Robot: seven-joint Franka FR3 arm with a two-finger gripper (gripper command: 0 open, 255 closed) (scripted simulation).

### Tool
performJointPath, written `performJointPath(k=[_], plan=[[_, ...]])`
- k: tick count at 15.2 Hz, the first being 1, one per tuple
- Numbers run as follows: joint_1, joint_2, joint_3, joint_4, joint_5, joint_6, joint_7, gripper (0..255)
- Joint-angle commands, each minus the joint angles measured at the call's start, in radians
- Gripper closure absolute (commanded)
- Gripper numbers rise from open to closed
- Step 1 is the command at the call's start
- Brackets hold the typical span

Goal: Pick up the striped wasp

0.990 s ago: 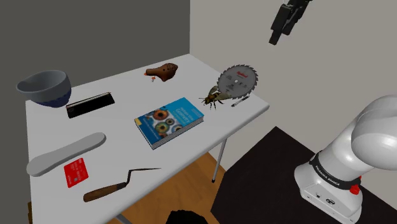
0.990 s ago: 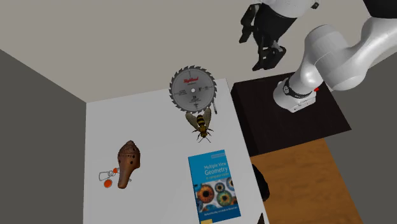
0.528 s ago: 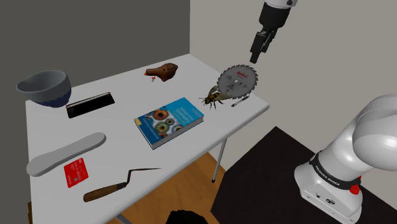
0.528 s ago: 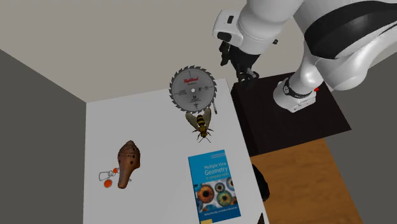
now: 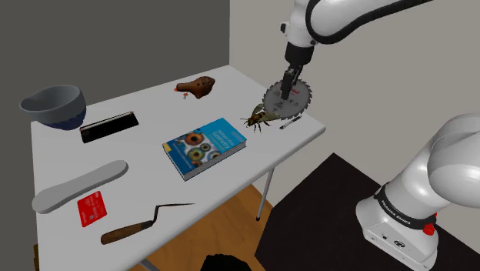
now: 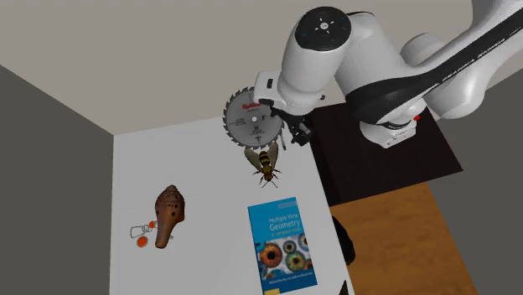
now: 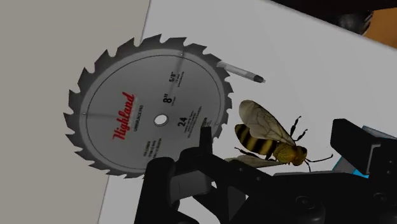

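Note:
The striped wasp (image 5: 259,118) (image 6: 267,162) (image 7: 267,141), yellow and black with clear wings, lies on the white table (image 5: 146,165) beside a toothed circular saw blade (image 5: 295,97) (image 6: 248,118) (image 7: 149,121). My black gripper (image 5: 288,85) (image 6: 298,134) (image 7: 273,137) hangs a little above the blade and the wasp, near the table's corner. In the wrist view its fingers (image 7: 191,159) stand apart, open, with the wasp below and between them, untouched.
A pen (image 7: 242,70) lies by the blade at the table edge. A blue book (image 5: 204,146), a brown clay figure (image 5: 195,87), a bowl (image 5: 54,105), a black bar (image 5: 109,127), an insole (image 5: 77,185), a red card (image 5: 91,209) and a trowel (image 5: 142,225) lie further along.
The arm has swung down and toward the shoulder view's left, bringing the gripper from high beside the wall to just above the saw blade and wasp.

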Motion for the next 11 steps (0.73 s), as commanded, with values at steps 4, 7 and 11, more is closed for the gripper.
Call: performJointPath(k=[4, 7, 11], plan=[[0.023, 0.176, 0.007, 0.022, -0.003, 0.126, -0.059, 0], [0.033, 0.286, 0.013, 0.045, -0.008, 0.195, -0.092, 0], [0.033, 0.322, 0.014, 0.034, -0.012, 0.242, -0.090, 0]])
